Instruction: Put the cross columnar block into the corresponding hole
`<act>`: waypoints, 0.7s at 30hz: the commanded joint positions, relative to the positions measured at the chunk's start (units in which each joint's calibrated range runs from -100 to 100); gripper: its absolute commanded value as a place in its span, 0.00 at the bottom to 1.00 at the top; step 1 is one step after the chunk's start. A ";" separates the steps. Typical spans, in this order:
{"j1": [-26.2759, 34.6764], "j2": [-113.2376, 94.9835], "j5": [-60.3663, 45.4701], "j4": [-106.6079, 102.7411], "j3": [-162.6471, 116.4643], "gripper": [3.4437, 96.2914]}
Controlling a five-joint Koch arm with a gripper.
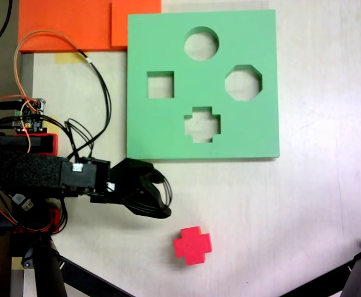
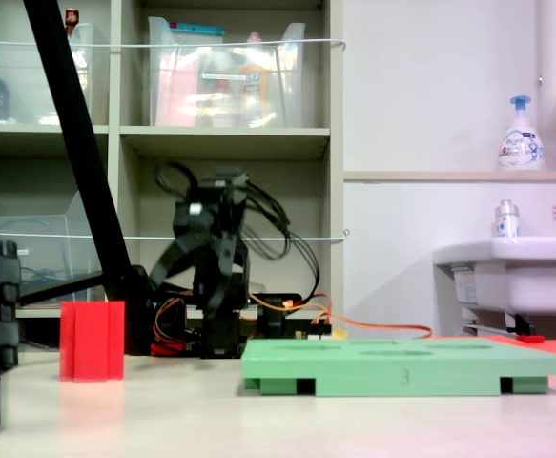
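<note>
Arm base runs off the first exterior view's left edge; in the second exterior view the arm is a dark folded mass against the shelf, fingers not separable there. Gripper [image 1: 158,198] black on black shadow, fingers look spread open with nothing between them, but the gap is hard to read, cannot tell for sure. Red cross columnar block [image 1: 192,245] stands upright on the white counter [image 1: 316,204], at about 4 o'clock from the gripper, near but apart, untouched; also upright in the second exterior view [image 2: 92,341]. Green foam board [image 1: 254,133] lies flat at 12 o'clock from the block, well apart, bare counter between. Plus-shaped hole [image 1: 202,124] sits nearest the board's lower edge, empty; round hole [image 1: 201,43], square hole [image 1: 160,85], octagonal hole [image 1: 243,82] around it. Orange sheet [image 1: 69,25] cut by the top edge, board overlapping its corner. Loose wires [image 1: 96,80] loop beside the board's left edge. Tripod legs [image 1: 360,275] clip the bottom corners.
</note>
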State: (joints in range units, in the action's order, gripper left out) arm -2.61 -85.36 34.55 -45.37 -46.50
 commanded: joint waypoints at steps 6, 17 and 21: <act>0.59 27.54 3.32 -43.07 47.89 0.46; -4.64 57.15 1.76 -54.63 79.50 0.48; -6.25 65.81 -0.20 -54.63 81.09 0.59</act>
State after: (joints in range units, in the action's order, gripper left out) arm -8.38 -21.34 35.63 -97.94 31.70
